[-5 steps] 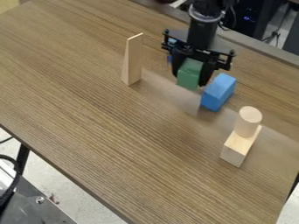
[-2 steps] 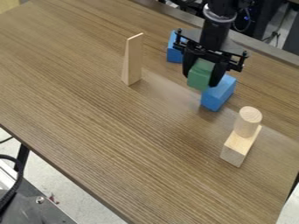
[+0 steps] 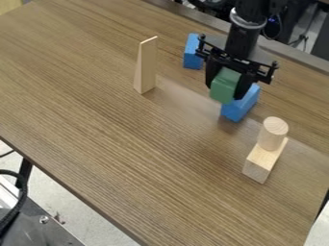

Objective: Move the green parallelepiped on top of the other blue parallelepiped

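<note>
Gripper [image 3: 225,91] hangs fingers-down over worktop [image 3: 122,144], toward far edge; arm [image 3: 245,26] enters from top of view. State: closed on grn block [image 3: 225,85], one finger either side, block btwn fingertips & slightly tilted. Grn block overlaps far/left part of near blu block [image 3: 236,110] as seen from cam.; contact vs. small gap btwn the two: can't tell. Near blu block sits on worktop, approx. midway btwn far edge & right-hand edge, its far part partly hidden by gripper. Far blu block [image 3: 191,52] on worktop nearer far edge, just beside gripper on view's L, apart from near blu block. Tall thin wood pc. [image 3: 145,65] upright on worktop, further L, narrower at top than at base. Wood cyl. [image 3: 273,134] upright on far end of pale wood block [image 3: 258,164], toward worktop's R edge, apart from near blu block. Blk cable [image 3: 22,192] off worktop's near edge, lower L of view.
</note>
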`<state>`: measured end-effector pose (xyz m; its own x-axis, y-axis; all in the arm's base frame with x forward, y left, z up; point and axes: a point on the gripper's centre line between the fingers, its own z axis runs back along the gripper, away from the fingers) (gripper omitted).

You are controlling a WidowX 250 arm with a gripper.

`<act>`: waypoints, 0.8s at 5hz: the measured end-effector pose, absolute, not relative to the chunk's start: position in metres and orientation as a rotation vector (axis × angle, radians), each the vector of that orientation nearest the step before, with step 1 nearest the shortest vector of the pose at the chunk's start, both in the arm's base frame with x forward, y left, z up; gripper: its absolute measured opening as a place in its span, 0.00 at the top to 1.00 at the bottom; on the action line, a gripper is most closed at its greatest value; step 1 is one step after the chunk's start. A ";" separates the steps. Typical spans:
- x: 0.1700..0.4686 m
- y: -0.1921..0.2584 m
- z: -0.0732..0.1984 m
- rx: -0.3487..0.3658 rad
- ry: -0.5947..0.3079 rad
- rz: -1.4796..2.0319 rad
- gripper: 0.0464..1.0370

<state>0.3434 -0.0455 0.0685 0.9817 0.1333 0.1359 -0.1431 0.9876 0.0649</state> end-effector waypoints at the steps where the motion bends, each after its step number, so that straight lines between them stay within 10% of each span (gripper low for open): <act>1: 0.342 -0.049 0.068 0.078 -0.128 0.118 0.44; 4: 0.350 -0.054 0.079 0.052 -0.140 0.070 0.44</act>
<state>0.3501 -0.0536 0.0794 0.9878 0.0663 0.1409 -0.0736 0.9962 0.0473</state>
